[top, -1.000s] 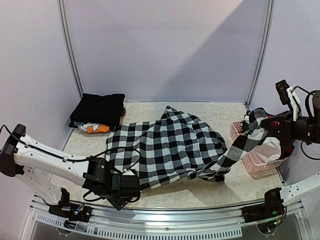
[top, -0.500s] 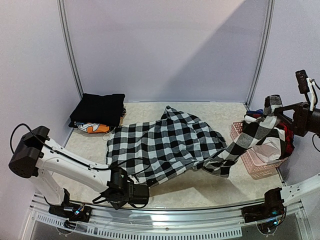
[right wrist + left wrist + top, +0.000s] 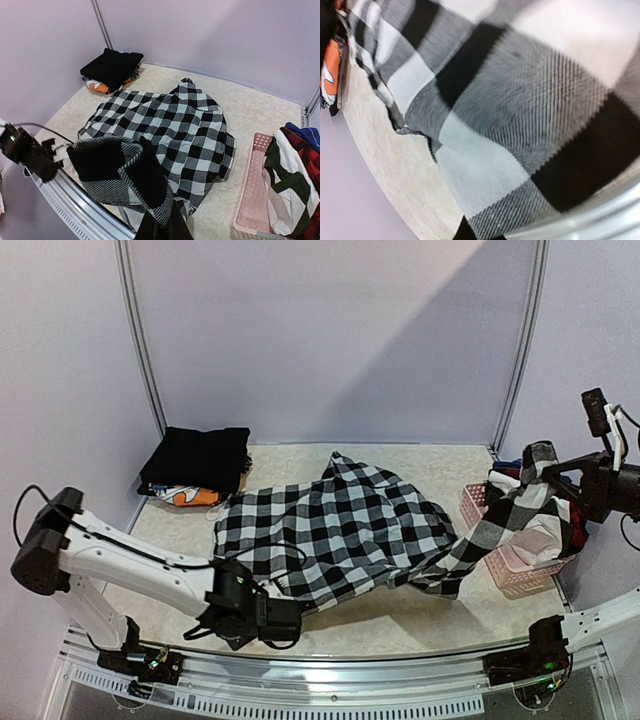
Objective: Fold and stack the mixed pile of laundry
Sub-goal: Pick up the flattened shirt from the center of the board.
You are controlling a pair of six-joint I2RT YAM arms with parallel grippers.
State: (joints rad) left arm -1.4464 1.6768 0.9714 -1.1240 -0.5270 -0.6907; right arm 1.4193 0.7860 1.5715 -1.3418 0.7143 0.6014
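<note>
A black-and-white checked garment (image 3: 340,535) lies spread across the middle of the table. One sleeve of it rises to the right. My right gripper (image 3: 546,460) is shut on that sleeve's end and holds it up over the basket; in the right wrist view the bunched cloth (image 3: 125,172) hangs over the fingers (image 3: 161,229). My left gripper (image 3: 292,617) sits low at the garment's near hem, shut on the cloth. Checked fabric (image 3: 520,115) fills much of the left wrist view, with the fingertips showing at the bottom edge. A folded black garment (image 3: 197,458) rests on an orange printed piece (image 3: 188,497) at the back left.
A pink perforated basket (image 3: 505,575) stands at the right edge, with red plaid, white, green and blue clothes (image 3: 295,165) in it. A metal rail (image 3: 330,675) runs along the table's near edge. Grey walls close in the back and sides.
My left gripper shut on the checked garment's hem. My right gripper lifted the sleeve higher and further right.
</note>
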